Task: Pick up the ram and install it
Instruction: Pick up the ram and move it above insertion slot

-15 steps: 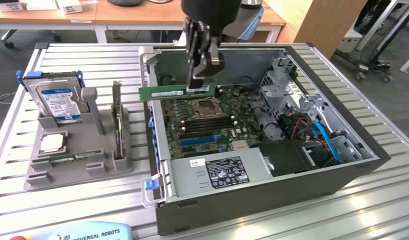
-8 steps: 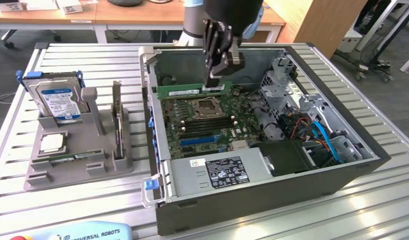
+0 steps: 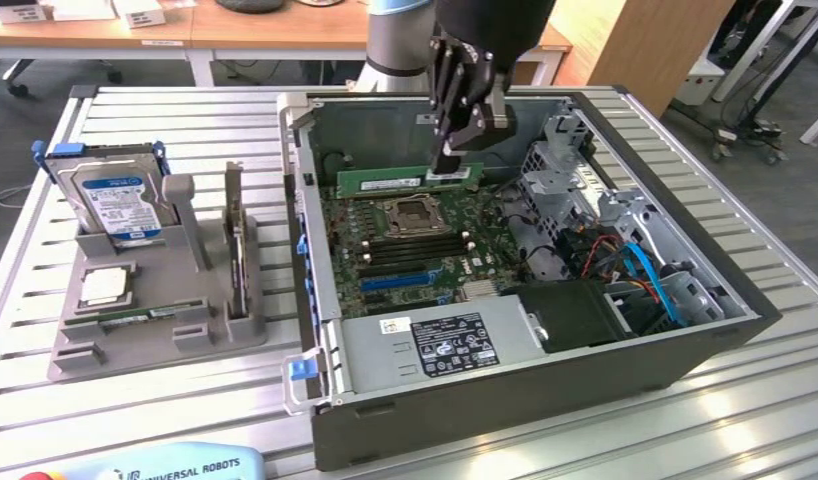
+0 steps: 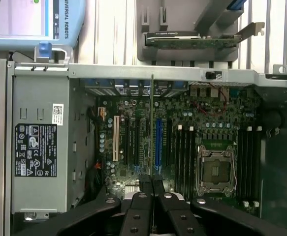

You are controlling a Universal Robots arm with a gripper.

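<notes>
Installation is the step in hand: the pick-up is done and the seating is not. The pincer [image 3: 452, 165] is closed on the ram [image 3: 382, 182], gripping the green stick by its upper long edge near one end, so the stick hangs level on its edge inside the open computer case [image 3: 516, 400] on the tabletop [image 3: 783, 400]. It hovers over the motherboard [image 3: 423, 270], on the far side of the processor socket [image 3: 412, 213] in the exterior view, and looks clear of the board rather than touching it.

In the wrist view the ram [image 4: 152, 128] shows edge-on as a thin line running out from the pincer [image 4: 152, 184]. It lies parallel to the black memory slots [image 4: 182, 147] beside the socket [image 4: 214, 169], but seems to sit to one side of them, above the longer card slots.

As a judgement, seating calls for the lower edge to stand directly over one slot, true along its length, with a straight, even press; a tilt could jam it.
</notes>
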